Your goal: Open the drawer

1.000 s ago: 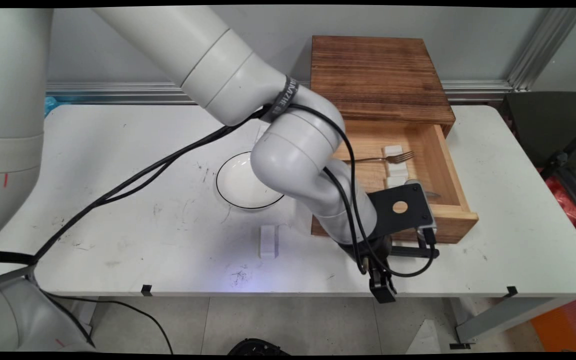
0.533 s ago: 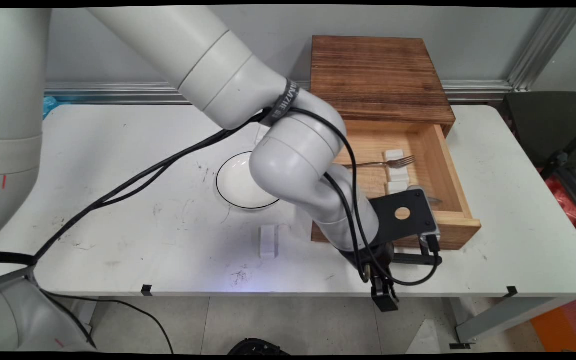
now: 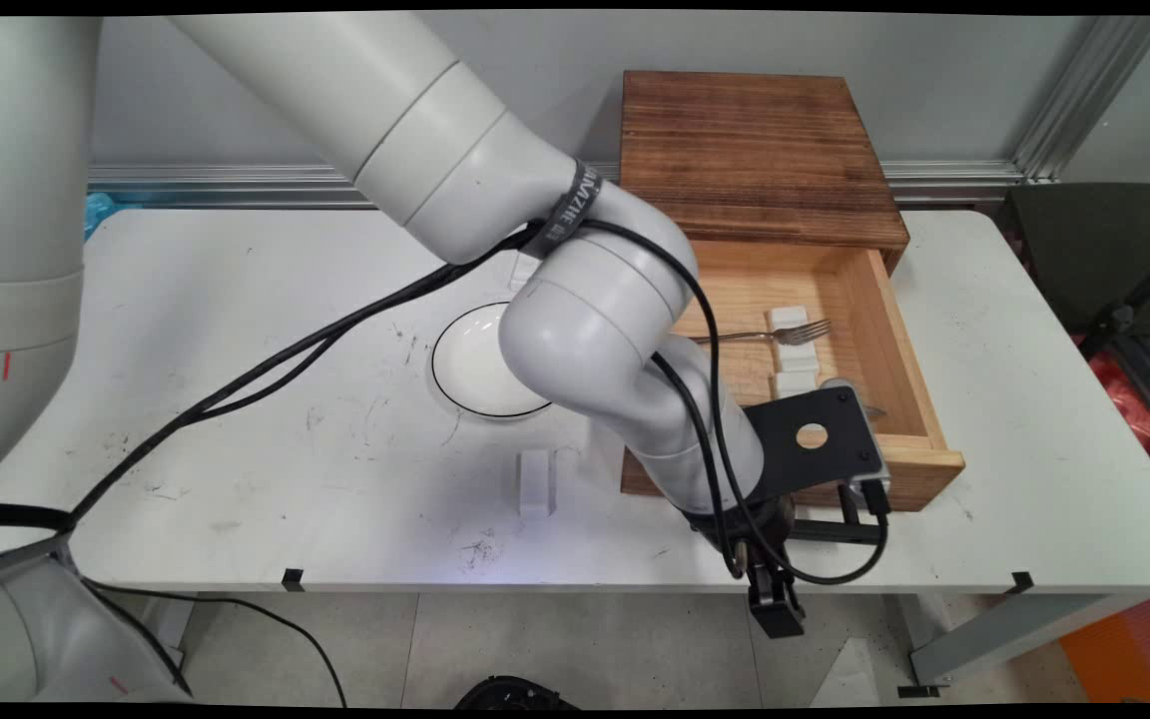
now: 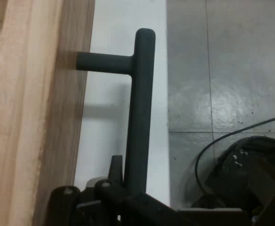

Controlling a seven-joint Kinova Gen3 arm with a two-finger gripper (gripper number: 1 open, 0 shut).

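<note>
Edges: the drawer [image 3: 864,330] is standing pulled out of the wooden box [image 3: 755,150], its front panel sitting close to the table's [image 3: 236,399] near edge, with only a narrow strip of white table lying between panel and edge.
Open room: the table's left half is lying mostly bare; a white plate [image 3: 475,369] with a dark rim and a small white block [image 3: 535,481] are resting there, well apart from the drawer.
Drawer contents: a fork [image 3: 775,333] is lying across white blocks [image 3: 793,350] inside.
Main view only: the wrist and camera bracket are hiding most of the handle [image 3: 835,529].
Hand view only: the black bar handle [image 4: 139,108] is running up from between the fingers, a post joining it to the wooden front, floor tiles showing beyond the table edge.
Gripper: the gripper [image 3: 770,569] is clamping the handle.
Arm pose: it is reaching in from the upper left, elbow bending over the plate, wrist pointing down past the near edge.
</note>
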